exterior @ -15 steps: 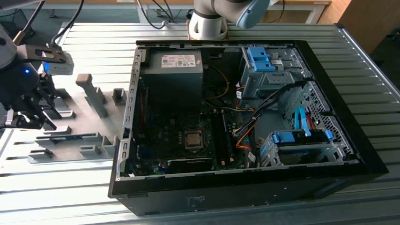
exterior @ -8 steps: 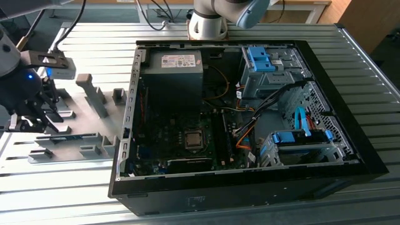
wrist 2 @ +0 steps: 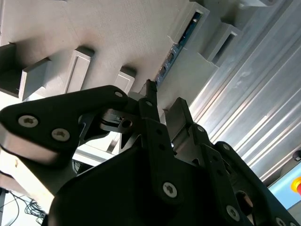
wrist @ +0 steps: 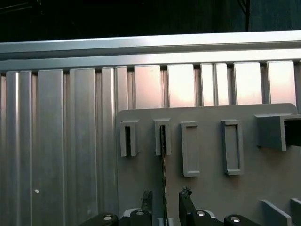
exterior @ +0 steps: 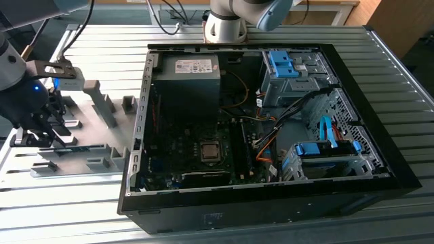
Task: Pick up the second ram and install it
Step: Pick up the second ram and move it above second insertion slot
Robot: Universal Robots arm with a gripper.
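1. The gripper (wrist: pixel 164 195) hangs low over the near end of the grey plate (wrist: pixel 211 188). Its jaws are apart. One of the fingers (wrist: pixel 146 200) stands on each side of the ram (wrist: pixel 163 165), with a gap showing between each and the board, so nothing is clamped.
2. The ram stands on edge on the plate, a thin strip running away from the gripper. Its far end sits in a small slotted block (wrist: pixel 162 136) on the plate.
3. In the second wrist view the gripper (wrist 2: pixel 164 106) sits just short of the ram (wrist 2: pixel 175 49), whose blue-green edge shows in a groove of the plate (wrist 2: pixel 122 37).
4. Several more grey blocks (wrist: pixel 189 148) stand in a row on the plate beside the slotted one, with a taller one near the plate's edge.
5. The plate lies flat on the ribbed metal bench (wrist: pixel 70 141).
6. In the exterior view the gripper (exterior: pixel 40 138) is over the plate (exterior: pixel 81 109), touching distance from the ram (exterior: pixel 76 149).
7. Just beside the plate, on the exterior view's right, an open black case (exterior: pixel 271 213) lies on its side with its board (exterior: pixel 196 142) facing up.
8. Beyond the plate and case, a pale arm base (exterior: pixel 227 25) stands on the bench (exterior: pixel 68 213).
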